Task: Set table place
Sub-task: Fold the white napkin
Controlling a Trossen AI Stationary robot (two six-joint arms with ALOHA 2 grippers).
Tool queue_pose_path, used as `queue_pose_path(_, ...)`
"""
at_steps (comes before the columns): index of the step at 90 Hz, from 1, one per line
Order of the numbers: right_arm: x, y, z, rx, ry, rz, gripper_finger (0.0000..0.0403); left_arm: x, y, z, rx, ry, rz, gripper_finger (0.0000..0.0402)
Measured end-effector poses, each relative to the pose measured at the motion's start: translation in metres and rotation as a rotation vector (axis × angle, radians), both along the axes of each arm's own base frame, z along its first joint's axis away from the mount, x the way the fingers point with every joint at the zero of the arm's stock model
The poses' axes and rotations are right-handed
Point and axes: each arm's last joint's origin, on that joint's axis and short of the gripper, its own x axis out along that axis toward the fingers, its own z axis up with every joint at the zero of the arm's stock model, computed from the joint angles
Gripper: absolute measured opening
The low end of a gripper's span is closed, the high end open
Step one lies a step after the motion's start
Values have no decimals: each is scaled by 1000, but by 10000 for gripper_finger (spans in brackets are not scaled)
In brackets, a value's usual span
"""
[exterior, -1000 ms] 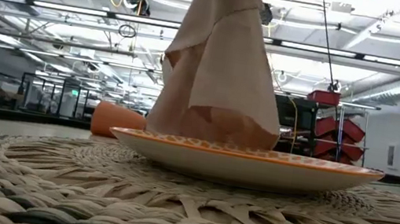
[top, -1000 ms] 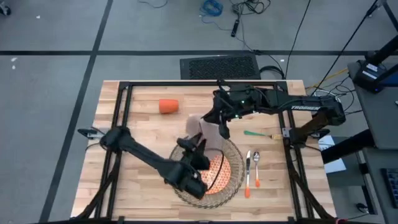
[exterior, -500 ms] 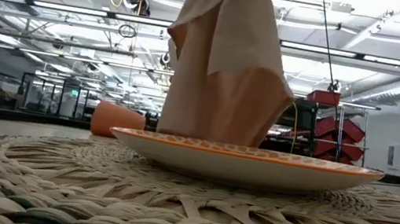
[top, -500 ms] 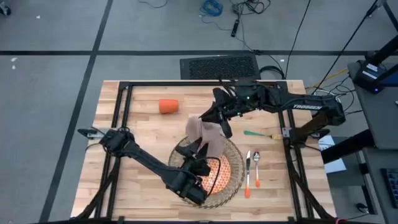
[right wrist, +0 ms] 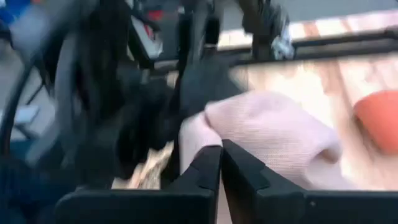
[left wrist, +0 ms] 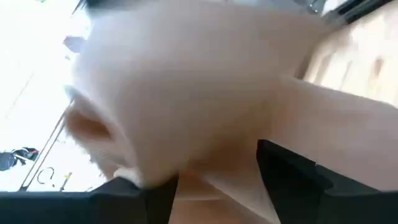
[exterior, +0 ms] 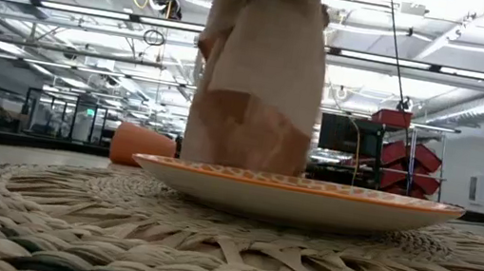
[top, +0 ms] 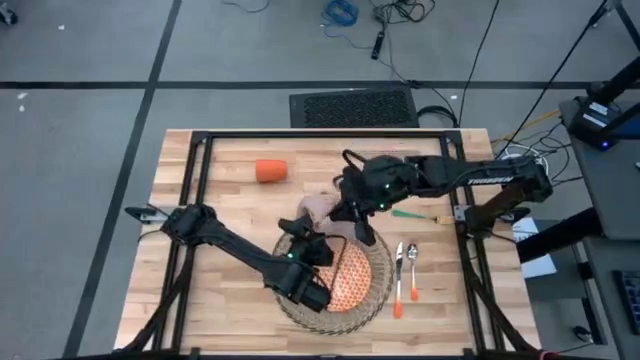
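The beige napkin (exterior: 260,81) hangs from my right gripper (top: 347,207), which is shut on it, above the far edge of the orange-patterned plate (exterior: 295,196). The plate sits on the woven placemat (top: 300,300). My left gripper (top: 308,243) stands open over the placemat's far left part. The napkin (left wrist: 186,93) is close in front of its fingers. The orange cup (top: 270,170) lies on its side at the far left of the table (top: 215,190). My right gripper pinches a gathered upper part of the napkin (right wrist: 214,134) between its two fingers, coming from the table's right, slanting down. The cloth hangs below the fingers, and its lower end (exterior: 246,141) drops behind the plate's rim. My left gripper: I cannot tell whether it touches the napkin.
A green-handled piece of cutlery (top: 420,214) lies right of the napkin. Two orange-handled pieces (top: 405,275) lie right of the placemat. The table's left half has bare wood around the cup.
My right gripper has come down and a little toward the near edge with the napkin. The hanging cloth has drawn in narrower and its lower end is still behind the plate's far rim. My left gripper has shifted slightly left and toward the far edge.
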Motion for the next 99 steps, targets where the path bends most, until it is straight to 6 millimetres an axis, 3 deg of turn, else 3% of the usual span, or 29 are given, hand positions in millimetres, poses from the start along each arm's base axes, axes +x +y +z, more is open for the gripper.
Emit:
queue_pose_path(26, -5, 13, -4, -30, 47, -12, 0, -18, 23, 44, 2, 14, 35, 161)
queue_pose_path(52, -6, 15, -5, -28, 60, -1, 0, -34, 36, 68, -119, 30, 50, 154)
queue_pose_path(67, -4, 8, -5, -32, 58, -19, 0, -45, 26, 76, -197, 34, 9, 154)
queue_pose_path(99, -3, -14, -7, -18, 78, -95, 0, -76, -29, 81, -373, -123, -154, 154)
